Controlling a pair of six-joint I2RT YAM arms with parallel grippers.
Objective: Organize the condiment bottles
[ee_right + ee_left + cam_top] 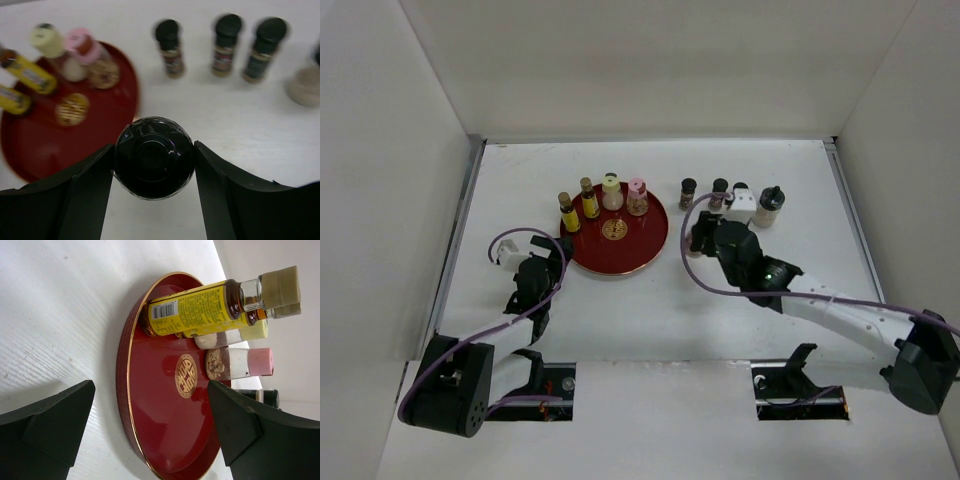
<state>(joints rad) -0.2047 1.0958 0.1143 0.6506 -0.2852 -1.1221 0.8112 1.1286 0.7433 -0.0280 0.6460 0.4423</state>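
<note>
1. The right hand [153, 146] is closed around a small dark bottle with a shiny round black cap [154, 159]. Its two black fingers [85, 200] press on the bottle from both sides. Only the cap shows in this hand's view, and the bottle is tilted with the hand.
2. The round red tray with a gold rim [620, 255] lies just to the left of this hand, very near it. The right hand is the nearer one to the tray's right side. A short move to the left would likely bring the bottle over the tray.
3. Four bottles stand at the back of the tray: two slim yellow bottles [567, 212], a cream bottle with a yellow lid [611, 192] and a bottle with a pink lid [637, 196]. The near half of the tray holds no bottles.
4. Past the right hand, three dark bottles with black caps [227, 42] and one pale bottle with a dark cap [769, 206] stand in a row on the white counter [650, 320]. They are apart from the tray.
5. The left hand [151, 387] is wide open and holds nothing. It sits beside the tray's left edge and touches no bottle.
</note>
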